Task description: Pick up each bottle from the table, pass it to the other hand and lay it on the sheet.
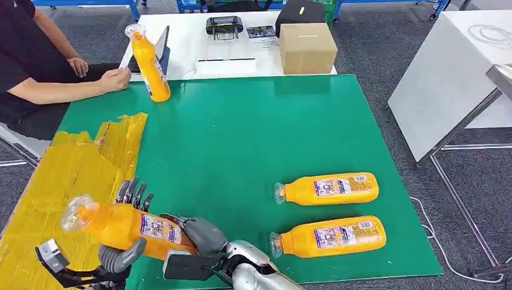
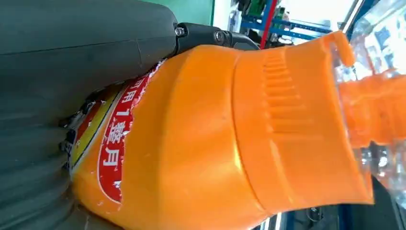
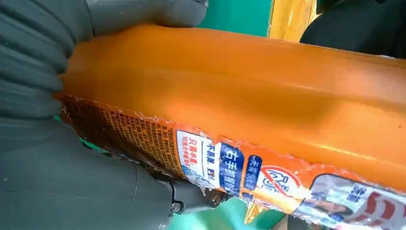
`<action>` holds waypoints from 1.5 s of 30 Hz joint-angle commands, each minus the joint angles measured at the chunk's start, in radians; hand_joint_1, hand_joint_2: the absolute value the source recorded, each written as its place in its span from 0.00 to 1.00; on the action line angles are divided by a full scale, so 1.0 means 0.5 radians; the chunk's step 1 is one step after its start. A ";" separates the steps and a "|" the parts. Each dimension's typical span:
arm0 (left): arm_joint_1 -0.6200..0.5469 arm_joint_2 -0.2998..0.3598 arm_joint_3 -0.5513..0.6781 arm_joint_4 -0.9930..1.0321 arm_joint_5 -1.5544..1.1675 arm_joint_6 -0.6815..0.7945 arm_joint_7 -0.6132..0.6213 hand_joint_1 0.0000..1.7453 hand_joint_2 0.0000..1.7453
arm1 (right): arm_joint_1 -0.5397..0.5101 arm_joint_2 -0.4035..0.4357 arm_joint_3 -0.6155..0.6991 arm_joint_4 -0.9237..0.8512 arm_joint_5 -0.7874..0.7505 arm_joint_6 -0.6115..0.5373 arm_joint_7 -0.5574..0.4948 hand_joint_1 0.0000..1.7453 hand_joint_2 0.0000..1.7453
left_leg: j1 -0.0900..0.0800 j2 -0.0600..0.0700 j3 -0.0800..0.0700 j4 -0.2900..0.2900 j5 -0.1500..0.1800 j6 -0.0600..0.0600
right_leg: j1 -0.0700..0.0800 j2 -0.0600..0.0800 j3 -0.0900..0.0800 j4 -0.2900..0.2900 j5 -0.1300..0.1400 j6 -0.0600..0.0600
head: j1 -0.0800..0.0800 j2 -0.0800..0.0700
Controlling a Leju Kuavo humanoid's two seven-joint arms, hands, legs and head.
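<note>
Handover was in progress at the near left: one bottle [image 1: 124, 225] was gripped by both the left hand [image 1: 124, 254] and the right hand [image 1: 202, 234], fingers wrapped around its body, over the yellow sheet's [image 1: 57, 175] edge. No bottle was seen lying on the sheet. Two bottles [image 1: 329, 188] [image 1: 331, 237] were left lying on the green table [image 1: 241, 139] at the right, and a fourth [image 1: 150, 60] stood at the far edge by a person's hand [image 1: 115, 78].

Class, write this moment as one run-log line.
stage: handover | held bottle: both hands | left hand | right hand | yellow sheet: bare
</note>
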 commanded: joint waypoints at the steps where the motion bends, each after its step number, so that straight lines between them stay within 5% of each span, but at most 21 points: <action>1: -0.060 0.083 -0.160 0.060 -0.208 0.017 -0.144 1.00 1.00 | -0.051 -0.031 0.140 0.143 0.012 0.017 -0.007 1.00 1.00 | 0.001 -0.006 0.004 -0.002 -0.001 0.000 | 0.001 -0.005 0.006 -0.003 -0.002 -0.001 | 0.000 0.000; 19: 0.024 0.072 -0.068 -0.051 -0.334 0.018 -0.260 1.00 1.00 | 0.092 -0.264 -0.227 -0.444 0.076 -0.160 0.002 1.00 1.00 | 0.002 -0.005 0.002 0.001 -0.002 0.000 | 0.003 -0.004 0.006 -0.002 -0.002 0.000 | 0.002 0.000; 20: 0.037 0.071 -0.063 -0.078 -0.365 0.042 -0.270 1.00 1.00 | 0.107 -0.288 -0.257 -0.516 0.101 -0.199 -0.006 0.57 1.00 | 0.001 -0.004 0.001 0.000 -0.001 0.001 | 0.001 -0.004 0.003 -0.001 -0.001 0.000 | 0.000 0.000; 21: 0.057 0.070 -0.052 -0.123 -0.437 0.095 -0.297 1.00 1.00 | 0.151 -0.328 -0.332 -0.667 0.130 -0.245 -0.009 0.00 0.00 | 0.002 -0.005 0.003 0.001 -0.002 0.001 | 0.002 -0.004 0.006 -0.002 -0.002 0.000 | 0.000 0.000; 30: 0.087 0.072 0.000 -0.235 -0.637 0.335 -0.301 1.00 1.00 | 0.234 -0.422 -0.457 -0.909 0.118 -0.203 0.009 0.00 0.00 | 0.002 -0.004 0.002 0.002 -0.003 0.001 | 0.003 -0.003 0.006 -0.002 -0.003 0.000 | 0.000 0.000; 31: 0.101 0.188 -0.062 -0.389 -1.108 1.119 -0.301 1.00 1.00 | 0.330 -0.516 -0.520 -1.160 0.149 -0.251 -0.013 0.00 0.00 | 0.001 -0.005 0.001 0.000 -0.001 0.000 | 0.002 -0.004 0.003 -0.002 -0.001 0.000 | 0.001 0.000; 32: 0.102 0.224 -0.068 -0.367 -1.308 1.375 -0.301 1.00 1.00 | 0.379 -0.540 -0.550 -1.269 0.195 -0.304 -0.020 0.00 1.00 | 0.002 -0.008 0.001 0.002 -0.002 0.000 | 0.002 -0.007 0.005 -0.002 -0.003 -0.001 | 0.000 0.000; 35: 0.082 0.172 0.139 -0.279 -2.339 2.106 -0.177 1.00 1.00 | 0.504 -0.660 -0.625 -1.561 0.253 -0.388 -0.018 0.00 1.00 | 0.001 -0.010 0.001 0.001 -0.002 0.000 | 0.001 -0.010 0.004 -0.001 -0.004 -0.001 | 0.000 0.000; 40: -0.059 0.342 0.209 0.223 -3.005 2.347 0.231 1.00 1.00 | 0.515 -0.865 -0.742 -1.626 0.126 -0.251 -0.109 0.00 1.00 | -0.002 -0.009 0.005 -0.004 0.001 0.001 | -0.002 -0.009 0.007 -0.004 -0.001 0.000 | -0.001 0.000; 45: -0.144 0.408 0.222 0.570 -3.206 2.403 0.357 1.00 1.00 | 0.528 -0.935 -0.664 -1.625 0.183 -0.204 -0.123 0.00 1.00 | 0.000 -0.006 0.008 -0.004 0.000 0.000 | 0.001 -0.006 0.010 -0.006 0.000 -0.001 | 0.000 0.000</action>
